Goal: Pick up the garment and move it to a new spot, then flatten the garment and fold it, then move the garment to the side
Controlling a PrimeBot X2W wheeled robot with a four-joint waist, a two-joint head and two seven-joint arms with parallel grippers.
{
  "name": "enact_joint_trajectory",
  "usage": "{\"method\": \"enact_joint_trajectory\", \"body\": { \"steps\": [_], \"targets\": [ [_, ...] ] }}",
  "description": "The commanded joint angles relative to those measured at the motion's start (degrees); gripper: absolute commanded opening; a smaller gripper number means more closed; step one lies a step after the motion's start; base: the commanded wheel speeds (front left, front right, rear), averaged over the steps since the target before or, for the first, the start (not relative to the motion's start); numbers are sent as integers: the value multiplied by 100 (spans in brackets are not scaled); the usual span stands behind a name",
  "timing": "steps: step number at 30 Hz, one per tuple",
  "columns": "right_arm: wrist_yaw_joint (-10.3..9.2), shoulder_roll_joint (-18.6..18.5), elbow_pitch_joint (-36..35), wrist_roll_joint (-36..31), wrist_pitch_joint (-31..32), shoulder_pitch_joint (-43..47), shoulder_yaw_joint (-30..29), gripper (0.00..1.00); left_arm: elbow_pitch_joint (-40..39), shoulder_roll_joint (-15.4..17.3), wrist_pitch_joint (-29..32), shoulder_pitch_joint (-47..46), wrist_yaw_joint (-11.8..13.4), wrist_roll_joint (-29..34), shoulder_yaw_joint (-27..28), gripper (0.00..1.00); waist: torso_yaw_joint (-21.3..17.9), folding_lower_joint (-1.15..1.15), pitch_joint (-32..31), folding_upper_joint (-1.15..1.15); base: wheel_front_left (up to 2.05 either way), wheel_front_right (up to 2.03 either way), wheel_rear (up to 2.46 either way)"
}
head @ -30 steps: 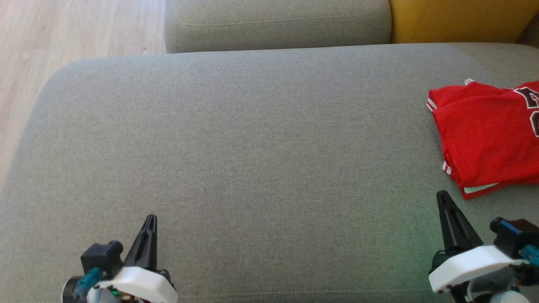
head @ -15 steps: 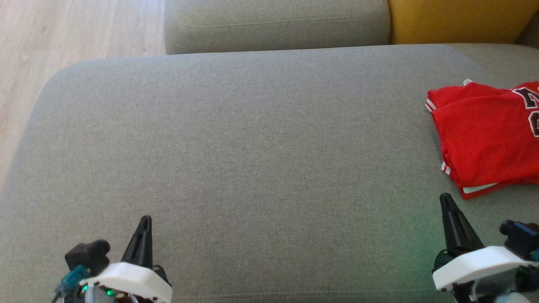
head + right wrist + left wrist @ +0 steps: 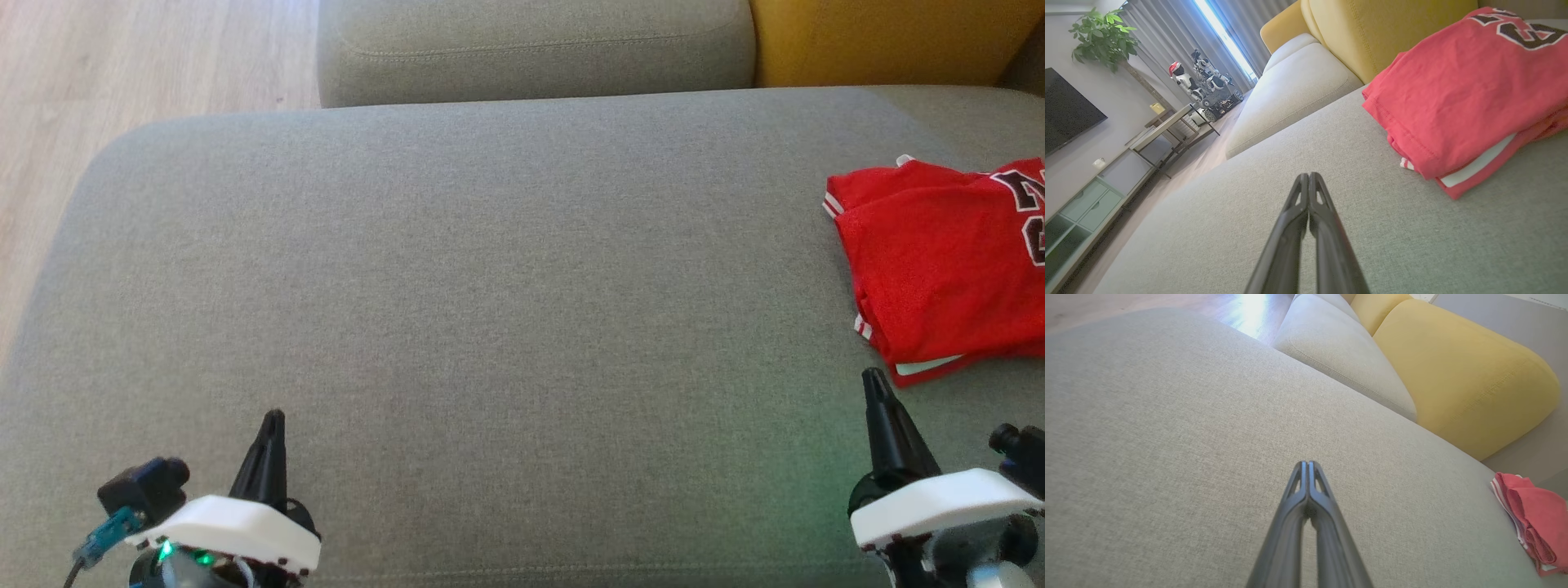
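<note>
Folded garment (image 3: pixel 939 261), likely soft, light; my closed, empty right pincer (image 3: pixel 873 380) should pinch its stacked near edge.

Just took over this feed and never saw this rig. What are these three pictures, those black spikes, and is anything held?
It is a wheeled robot with two arms. The wide picture is from its head camera, looking down at a grey sofa seat. The black spikes are its grippers, each two long fingers pressed together: left gripper at lower left, right gripper at lower right. The other two pictures come from wrist cameras looking along those fingers. Both are shut and hold nothing. The red garment lies folded at the seat's right, just beyond the right gripper, untouched.
</note>
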Motion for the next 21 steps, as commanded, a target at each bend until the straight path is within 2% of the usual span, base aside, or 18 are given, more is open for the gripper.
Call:
{"method": "enact_joint_trajectory", "body": {
  "steps": [1,21],
  "targets": [
    [4,-16,-137,209,20,-307,-22,0,-154,16,33,-287,-66,-181,167,0,-1,0,-2,0,0,0,0],
    [6,7,110,1468,56,-503,-94,0,-94,-93,316,-425,-257,-1359,473,0,-11,0,-26,0,0,0,0]
  ]
}}
